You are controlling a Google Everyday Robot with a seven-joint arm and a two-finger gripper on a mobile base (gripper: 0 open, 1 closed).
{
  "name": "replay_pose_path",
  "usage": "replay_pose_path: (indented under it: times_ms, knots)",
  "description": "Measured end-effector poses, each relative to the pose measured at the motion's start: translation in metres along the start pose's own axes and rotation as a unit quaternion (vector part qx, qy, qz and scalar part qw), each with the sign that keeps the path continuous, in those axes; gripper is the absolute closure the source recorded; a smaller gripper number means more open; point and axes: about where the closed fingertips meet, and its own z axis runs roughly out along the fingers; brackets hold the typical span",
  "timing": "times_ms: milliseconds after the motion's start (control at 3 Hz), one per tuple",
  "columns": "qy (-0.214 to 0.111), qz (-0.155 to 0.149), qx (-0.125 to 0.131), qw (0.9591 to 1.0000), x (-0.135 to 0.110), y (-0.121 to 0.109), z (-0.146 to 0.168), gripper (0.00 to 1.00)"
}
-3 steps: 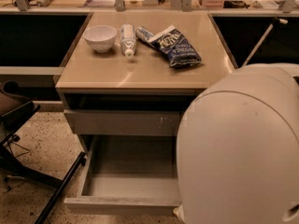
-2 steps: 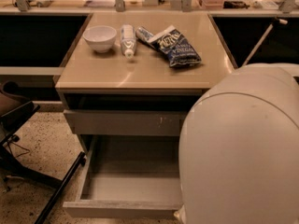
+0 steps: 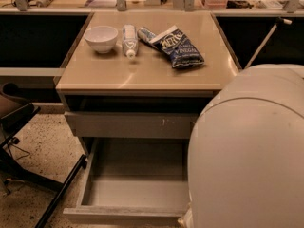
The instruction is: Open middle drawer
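Note:
The middle drawer (image 3: 118,214) is pulled far out at the bottom of the view. Its plain grey front faces me and its shallow grey tray (image 3: 137,175) lies open and empty. Above it sits a grey drawer front with white scratches (image 3: 128,125), with a dark gap over it under the tabletop. The gripper is barely in view. A large white rounded arm housing (image 3: 249,151) fills the right side and hides the right end of both drawers.
On the tan tabletop (image 3: 142,70) stand a white bowl (image 3: 100,38), a lying white bottle (image 3: 129,39) and a blue snack bag (image 3: 176,46). A black chair base (image 3: 28,170) stands on the speckled floor at the left. A cluttered counter runs along the back.

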Motion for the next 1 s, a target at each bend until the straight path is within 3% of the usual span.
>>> replay_pose_path:
  times_ms: [333,1000]
  knots:
    - [0.000,0.000,0.000,1.0000,0.0000,0.0000,0.0000,0.81]
    - [0.000,0.000,0.000,1.0000,0.0000,0.0000,0.0000,0.35]
